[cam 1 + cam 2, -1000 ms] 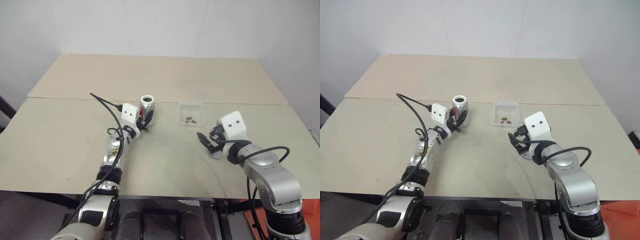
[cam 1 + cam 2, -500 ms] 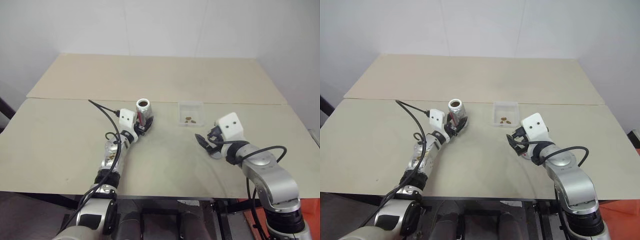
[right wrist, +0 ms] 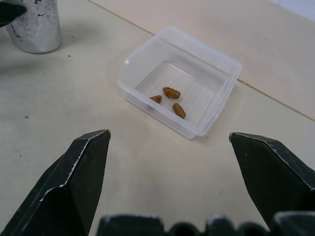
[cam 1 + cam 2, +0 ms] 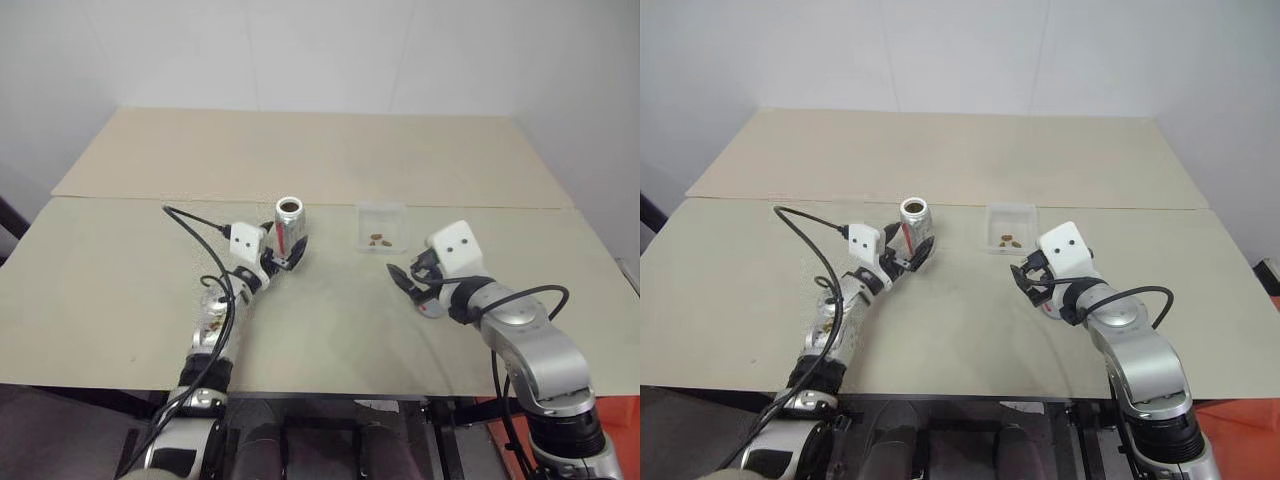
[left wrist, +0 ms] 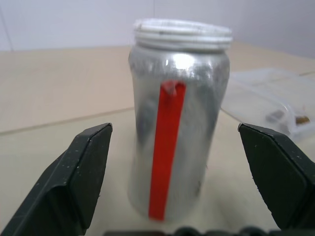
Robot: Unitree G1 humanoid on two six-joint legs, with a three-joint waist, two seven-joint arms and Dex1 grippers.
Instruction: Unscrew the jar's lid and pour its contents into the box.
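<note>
The jar [image 4: 290,220], a silvery cylinder with a red stripe, stands upright and uncapped on the table. My left gripper [image 4: 289,256] is open just in front of it. In the left wrist view the jar [image 5: 177,123] sits between the two spread fingers [image 5: 78,172], touching neither. The box [image 4: 382,228], a clear shallow tray, lies to the jar's right with the contents [image 3: 170,93], three small brown pieces, inside. My right gripper [image 4: 408,280] is open and empty, pointing at the box [image 3: 224,66] from the near side. The grey lid [image 4: 430,308] lies on the table under my right wrist.
The beige table [image 4: 320,150] runs far back behind the jar and box, with a seam across its middle. A black cable [image 4: 195,215] loops from my left wrist over the table surface.
My left gripper has opened, let go of the jar and drawn back a little towards me. The jar stays standing upright. The right arm has kept still.
</note>
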